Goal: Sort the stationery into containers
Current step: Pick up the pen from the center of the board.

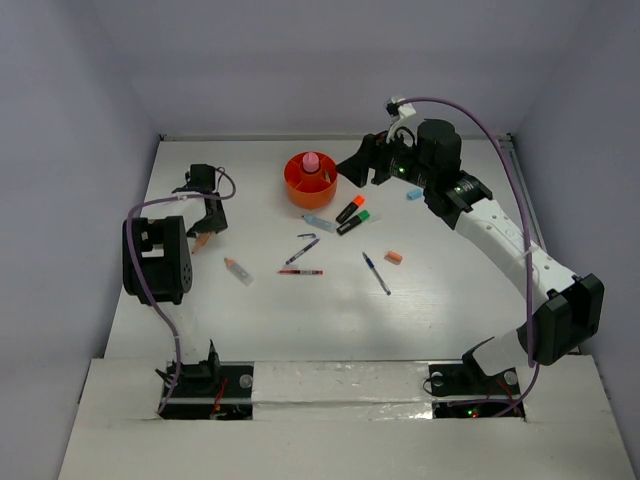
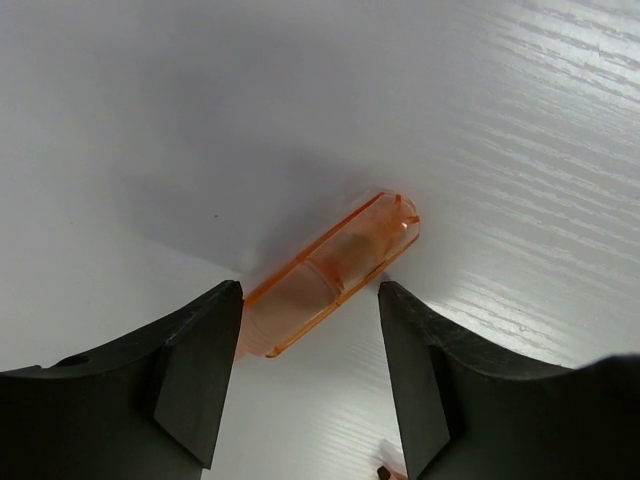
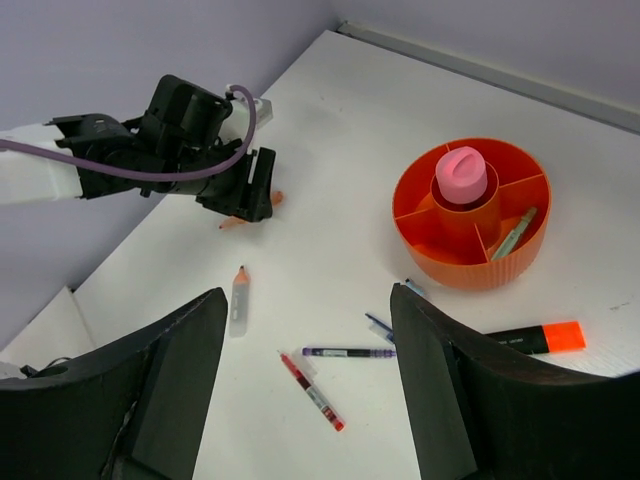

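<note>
A short translucent orange marker [image 2: 335,270] lies on the white table between the fingers of my left gripper [image 2: 310,340]. The jaws are open and straddle it, the left finger close to its end. From above, the left gripper [image 1: 205,226] sits at the table's left over that marker [image 1: 200,243]. The round orange cup [image 1: 296,190] holds a pink bottle [image 1: 311,162] in its centre and a pen [image 3: 515,233] in one section. My right gripper [image 1: 352,170] hovers open to the right of the cup [image 3: 480,265], holding nothing.
Loose on the table are an orange highlighter [image 1: 350,209], a green highlighter [image 1: 353,223], a purple pen [image 1: 301,251], a red pen [image 1: 300,271], a blue pen [image 1: 376,272], a peach eraser [image 1: 393,258], a light-blue piece [image 1: 414,194] and a pencil-shaped item [image 1: 238,271].
</note>
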{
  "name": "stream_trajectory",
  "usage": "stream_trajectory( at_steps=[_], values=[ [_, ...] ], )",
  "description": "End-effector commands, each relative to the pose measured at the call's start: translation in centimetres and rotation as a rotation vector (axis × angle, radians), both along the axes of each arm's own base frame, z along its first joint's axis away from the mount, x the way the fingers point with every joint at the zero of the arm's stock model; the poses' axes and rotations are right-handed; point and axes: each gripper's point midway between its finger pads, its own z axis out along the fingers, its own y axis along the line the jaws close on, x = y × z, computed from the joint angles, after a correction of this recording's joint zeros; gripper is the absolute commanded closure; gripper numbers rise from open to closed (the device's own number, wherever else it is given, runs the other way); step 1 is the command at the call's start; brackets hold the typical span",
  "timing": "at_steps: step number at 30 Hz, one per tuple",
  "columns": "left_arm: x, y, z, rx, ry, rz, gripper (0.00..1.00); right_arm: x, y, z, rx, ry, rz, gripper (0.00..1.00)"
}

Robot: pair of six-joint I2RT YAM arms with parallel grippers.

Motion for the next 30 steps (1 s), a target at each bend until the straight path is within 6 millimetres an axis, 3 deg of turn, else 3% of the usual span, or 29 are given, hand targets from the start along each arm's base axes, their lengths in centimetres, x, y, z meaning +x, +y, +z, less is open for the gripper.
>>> stream_trajectory(
  at_steps=[1,5,10,12,16,25,30],
  values=[
    [-1.4,0.3,-2.1,-0.067,0.075,0.045,0.46,-0.4,0.1,2.6,0.037,-0.053,0.026,0.29],
    [-1.4,0.0,-2.3,-0.158,0.059,0.069,0.49,-0.3,0.2,2.5,0.033,-0.047,0.028,0.35],
    [-1.7,-0.6,-2.3,-0.216,0.048,0.067,0.36,-0.2,0.8,2.0,0.015,-0.036,0.043,0.33],
    [-2.0,-0.8,-2.0,-0.224,0.042,0.062,0.36,-0.4,1.8,1.7,0.006,-0.026,0.064,0.33],
    [-2.2,-1.3,-1.8,-0.265,0.023,0.069,0.46,-1.1,3.5,1.2,-0.026,-0.031,0.087,0.34],
    [-2.9,-1.2,-2.5,-0.281,0.033,0.084,0.52,-2.0,5.7,0.4,-0.069,-0.029,0.108,0.35],
    [-3.7,-1.3,-3.3,-0.282,0.062,0.086,0.65,-2.5,7.0,0.0,-0.079,-0.018,0.14,0.39]
  ],
)
